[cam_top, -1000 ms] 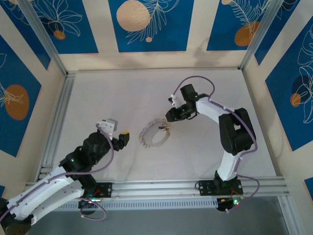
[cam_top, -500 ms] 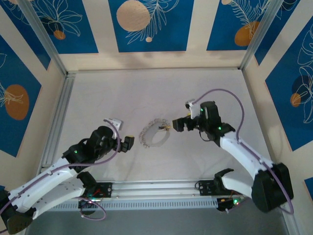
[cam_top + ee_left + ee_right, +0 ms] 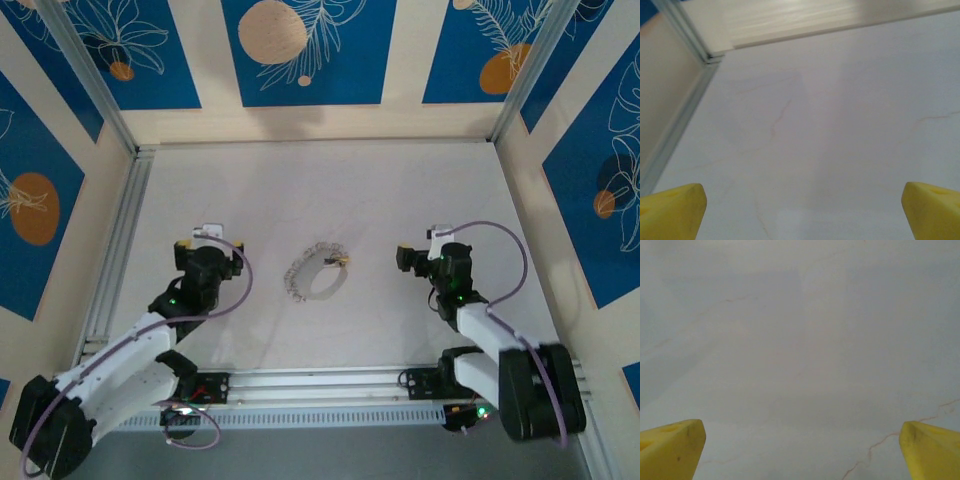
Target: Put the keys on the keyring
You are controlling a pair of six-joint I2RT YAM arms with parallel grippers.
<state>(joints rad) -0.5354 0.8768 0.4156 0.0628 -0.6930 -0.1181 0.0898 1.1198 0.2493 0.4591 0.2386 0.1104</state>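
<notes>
The keyring (image 3: 316, 276) lies flat on the white table mid-way between the arms, a pale grey oval loop. Small silvery keys (image 3: 297, 280) sit along its left rim, and a brass-toned key (image 3: 339, 262) rests at its upper right edge. My left gripper (image 3: 208, 252) is well to the left of the ring, apart from it. My right gripper (image 3: 421, 256) is about as far off on the right. In the left wrist view my gripper (image 3: 802, 210) is open over bare table, its yellow fingertips (image 3: 672, 210) wide apart. My right gripper (image 3: 802, 450) is likewise open, holding nothing.
An aluminium rail (image 3: 118, 250) runs along the table's left side and another (image 3: 330, 380) along the near edge by the arm bases. The left rail (image 3: 680, 125) and the back wall's foot (image 3: 830, 20) appear in the left wrist view. Patterned walls enclose the table.
Both arms have drawn back from the keyring. The right gripper moved right and nearer the bases, the left gripper moved left. The ring and keys lie where they were.
</notes>
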